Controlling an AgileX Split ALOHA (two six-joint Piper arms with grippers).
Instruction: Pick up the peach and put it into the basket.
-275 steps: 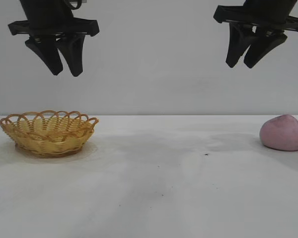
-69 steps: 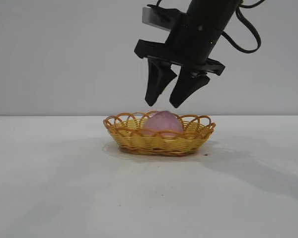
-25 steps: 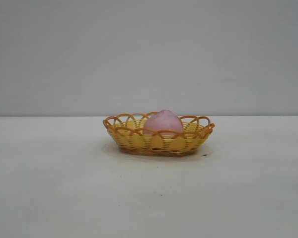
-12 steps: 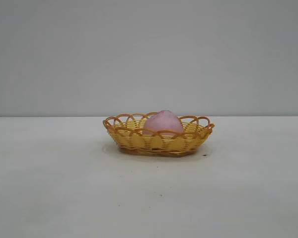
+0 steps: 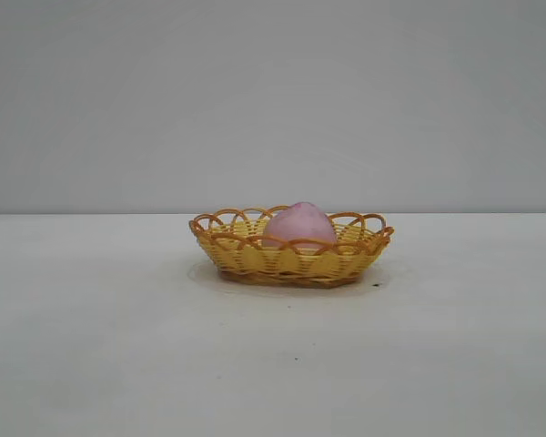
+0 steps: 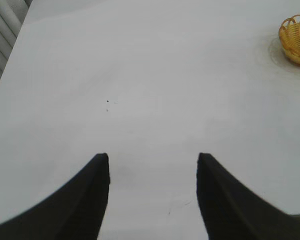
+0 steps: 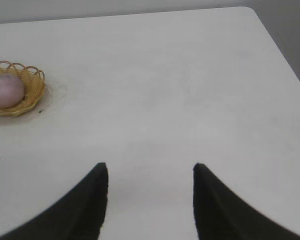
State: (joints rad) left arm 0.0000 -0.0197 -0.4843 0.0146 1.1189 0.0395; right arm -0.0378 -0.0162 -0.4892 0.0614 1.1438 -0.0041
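Note:
The dusty-pink peach [image 5: 298, 224] lies inside the yellow-tan wicker basket [image 5: 291, 262] at the middle of the table, its top showing above the looped rim. Neither arm appears in the exterior view. From the right wrist view the peach [image 7: 6, 90] sits in the basket [image 7: 34, 89] far off, and my right gripper [image 7: 151, 166] hangs open over bare table with nothing between its fingers. My left gripper [image 6: 153, 157] is likewise open and empty over bare table, with only a part of the basket [image 6: 296, 40] showing at the frame's edge, far from it.
A white table [image 5: 273, 364] runs under a plain grey wall. A small dark speck [image 5: 376, 284] lies just beside the basket. The table's rounded corner [image 7: 255, 12] and edge show in the right wrist view.
Nothing has moved in the last second; the peach rests in the basket throughout. Well before that, the right gripper hung over the basket and has since left the exterior view.

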